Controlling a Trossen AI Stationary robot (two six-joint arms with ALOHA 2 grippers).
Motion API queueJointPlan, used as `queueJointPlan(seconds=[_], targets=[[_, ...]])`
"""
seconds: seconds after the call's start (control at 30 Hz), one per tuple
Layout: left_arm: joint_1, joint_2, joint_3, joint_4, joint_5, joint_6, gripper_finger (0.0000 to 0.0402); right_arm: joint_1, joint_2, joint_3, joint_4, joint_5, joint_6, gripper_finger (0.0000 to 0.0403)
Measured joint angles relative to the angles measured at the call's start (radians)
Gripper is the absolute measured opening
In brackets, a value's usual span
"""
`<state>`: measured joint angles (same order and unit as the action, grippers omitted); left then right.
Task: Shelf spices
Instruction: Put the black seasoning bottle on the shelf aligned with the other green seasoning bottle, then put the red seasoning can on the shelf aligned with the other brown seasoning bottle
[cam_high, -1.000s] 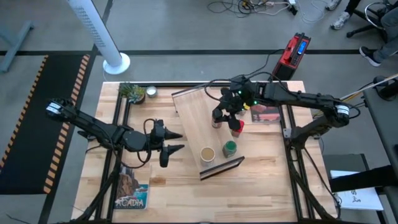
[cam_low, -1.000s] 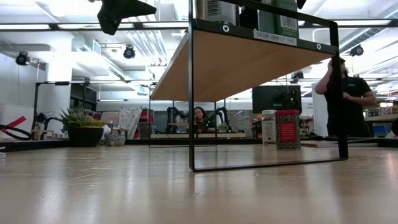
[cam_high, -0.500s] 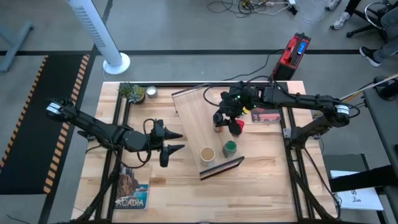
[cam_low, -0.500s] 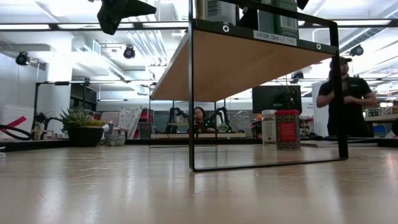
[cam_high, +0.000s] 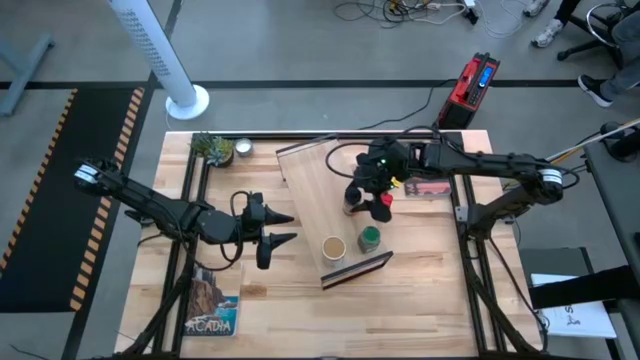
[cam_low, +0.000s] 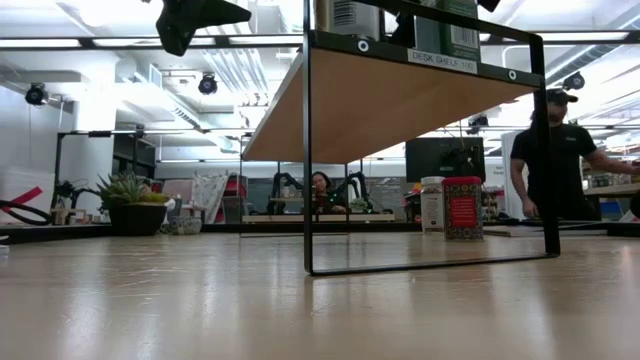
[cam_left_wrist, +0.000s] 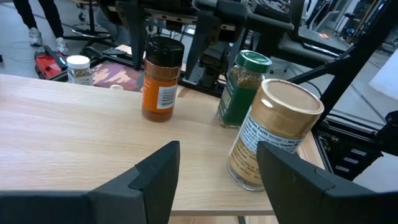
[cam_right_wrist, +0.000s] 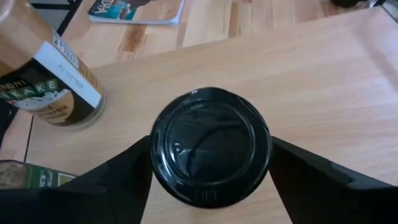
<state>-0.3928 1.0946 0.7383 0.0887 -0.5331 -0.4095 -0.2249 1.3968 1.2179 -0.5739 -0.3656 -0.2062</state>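
**Right gripper over black-lidded jar on shelf**

Right gripper sits above the shelf, near its right long edge, straight over the black-lidded jar. In the right wrist view its fingers are spread, one on each side of the lid; contact with the jar can't be told.

Left gripper hovers by the shelf's left long edge, fingers apart, holding nothing.

On the shelf:
- black-lidded jar, upright, orange contents
- green-lidded jar, upright, toward the dark-strip end
- tan-lidded jar, upright, just beside the green one, nearest the dark strip

On the tabletop, under or beyond the shelf in the low view: white-capped jar and red tin, side by side, upright.

Also on the tabletop:
- plant and silver dish at the far left corner
- book near the front left edge
- second book at the right edge, partly under the right arm

A person stands in the room behind, low view.
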Motion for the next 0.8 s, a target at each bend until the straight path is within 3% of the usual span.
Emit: queueJointPlan(seconds=[0.3,0.47,0.8], targets=[[-0.001,0.0,0.0,0.0,0.022,-0.001,0.0204,0.0,-0.1,0.0,-0.044,0.011,-0.002,0.0283],[-0.002,0.0,0.0,0.0,0.04,0.003,0.0204,0.0,-0.194,-0.009,-0.126,0.109,0.022,0.0277],[-0.012,0.0,0.0,0.0,0.047,0.035,0.0204,0.0,-0.314,-0.177,-0.127,0.215,0.111,0.028]])
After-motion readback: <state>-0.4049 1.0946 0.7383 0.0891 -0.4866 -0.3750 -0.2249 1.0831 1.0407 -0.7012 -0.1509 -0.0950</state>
